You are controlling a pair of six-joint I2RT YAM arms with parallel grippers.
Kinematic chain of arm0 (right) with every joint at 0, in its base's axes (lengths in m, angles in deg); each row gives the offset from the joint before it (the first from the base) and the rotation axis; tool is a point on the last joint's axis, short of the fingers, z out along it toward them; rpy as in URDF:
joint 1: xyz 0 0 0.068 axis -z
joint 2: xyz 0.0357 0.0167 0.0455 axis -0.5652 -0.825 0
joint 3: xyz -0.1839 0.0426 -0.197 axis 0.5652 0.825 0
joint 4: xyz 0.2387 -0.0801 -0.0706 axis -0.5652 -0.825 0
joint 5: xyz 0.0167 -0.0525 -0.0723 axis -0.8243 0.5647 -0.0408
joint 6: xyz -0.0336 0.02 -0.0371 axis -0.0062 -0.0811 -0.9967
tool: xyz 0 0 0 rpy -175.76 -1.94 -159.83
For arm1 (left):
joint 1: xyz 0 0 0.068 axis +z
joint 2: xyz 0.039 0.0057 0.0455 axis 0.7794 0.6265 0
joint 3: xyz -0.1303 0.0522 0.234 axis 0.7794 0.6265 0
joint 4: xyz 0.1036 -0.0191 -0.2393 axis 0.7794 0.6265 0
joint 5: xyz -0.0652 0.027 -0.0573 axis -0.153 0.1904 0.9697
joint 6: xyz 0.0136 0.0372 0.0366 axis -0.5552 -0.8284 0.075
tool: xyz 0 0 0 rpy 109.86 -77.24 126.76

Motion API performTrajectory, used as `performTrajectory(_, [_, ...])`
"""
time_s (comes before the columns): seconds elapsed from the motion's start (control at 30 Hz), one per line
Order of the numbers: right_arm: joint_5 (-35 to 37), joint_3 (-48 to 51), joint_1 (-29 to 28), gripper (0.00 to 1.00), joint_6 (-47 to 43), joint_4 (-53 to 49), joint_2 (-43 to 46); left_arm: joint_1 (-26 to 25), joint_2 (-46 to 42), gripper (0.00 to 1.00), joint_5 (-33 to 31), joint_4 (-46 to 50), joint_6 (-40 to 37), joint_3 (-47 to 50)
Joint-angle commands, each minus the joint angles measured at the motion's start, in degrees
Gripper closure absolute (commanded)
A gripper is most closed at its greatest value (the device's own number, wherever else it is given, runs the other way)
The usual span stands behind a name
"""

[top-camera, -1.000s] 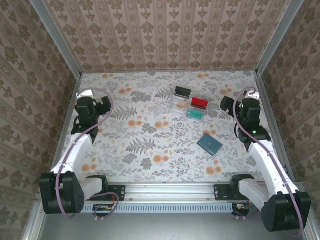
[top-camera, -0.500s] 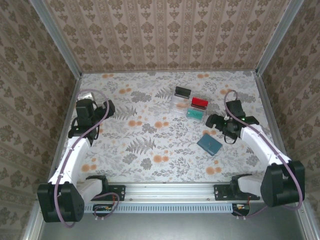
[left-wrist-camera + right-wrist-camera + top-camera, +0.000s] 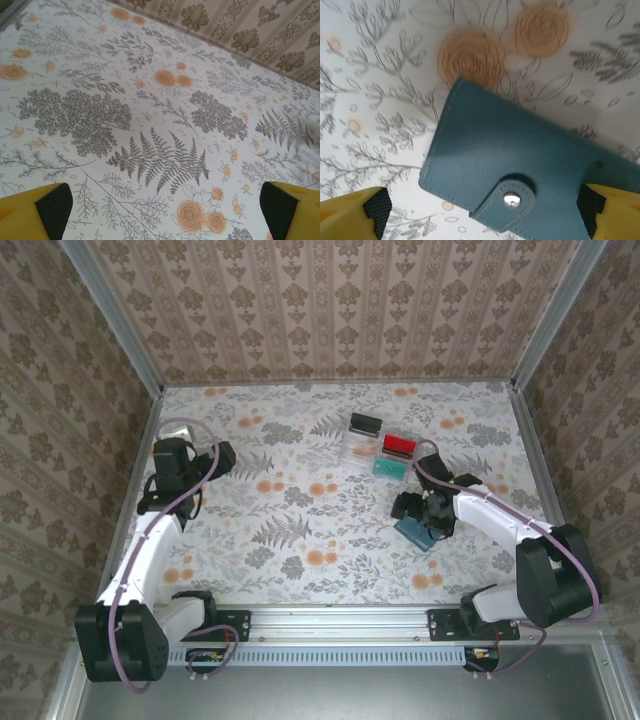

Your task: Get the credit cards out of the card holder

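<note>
The right pincer point(image 3: 418, 508) hangs with its jaws spread wide and empty, directly over the wallet point(image 3: 520, 160). The wallet lies folded shut on the worktop point(image 3: 300, 490) between the fingertips, with its snap tab point(image 3: 506, 197) fastened. I judge this as the approach step, the cards presumably tucked inside. Next, the pincer must drop and pin or grip one edge. The left pincer point(image 3: 165, 207) is also open and empty, well apart from the wallet. A clear tray point(image 3: 365, 450) of coloured blocks sits just beyond the right pincer, near but not in the way.
</note>
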Motion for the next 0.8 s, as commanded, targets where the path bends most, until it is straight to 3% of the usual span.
performTrajectory(0.0, [1.5,1.0,-2.2,0.01,2.8,-2.1,-1.2,-0.8,1.9,0.0,2.1,-0.2,2.3,0.6])
performTrajectory(0.17, [1.3,-0.9,-5.0,0.01,2.7,0.0,-6.5,-3.2,5.5,0.0,2.8,-1.1,3.2,-0.4])
performTrajectory(0.33, [2.2,-7.3,-7.2,0.0,-2.8,2.6,-13.7,-5.4,8.5,0.0,3.3,-1.8,3.8,-1.8])
performTrajectory(0.6, [-1.9,-18.7,-16.8,0.02,-9.1,7.8,-24.8,-8.1,11.8,0.0,4.5,-1.9,4.9,-2.5])
performTrajectory(0.77, [-2.8,-23.0,-20.2,0.01,-7.2,8.0,-24.9,-9.2,12.8,0.01,4.6,-2.0,5.1,-2.7])
